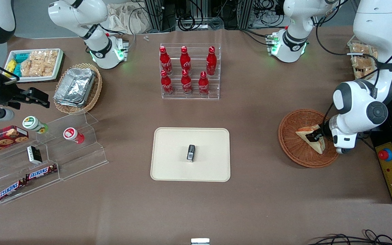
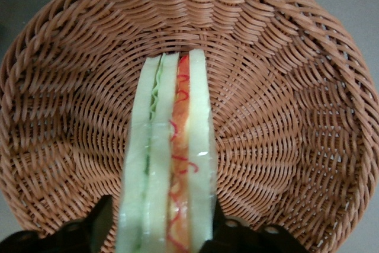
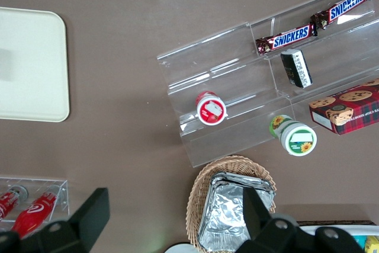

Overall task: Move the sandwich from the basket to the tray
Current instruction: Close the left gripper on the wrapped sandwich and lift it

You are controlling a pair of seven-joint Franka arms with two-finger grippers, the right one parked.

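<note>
Sandwich (image 1: 313, 137) in basket (image 1: 294, 143), gripper (image 1: 315, 136) clamping it

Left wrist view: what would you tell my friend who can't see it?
A sandwich stands on edge in a round brown basket, its red, orange and green filling showing. The claw has a finger on each side of it.

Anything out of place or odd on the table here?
Yes: a small dark packet already stands on the tray. The gripper straddles the sandwich in the basket.
</note>
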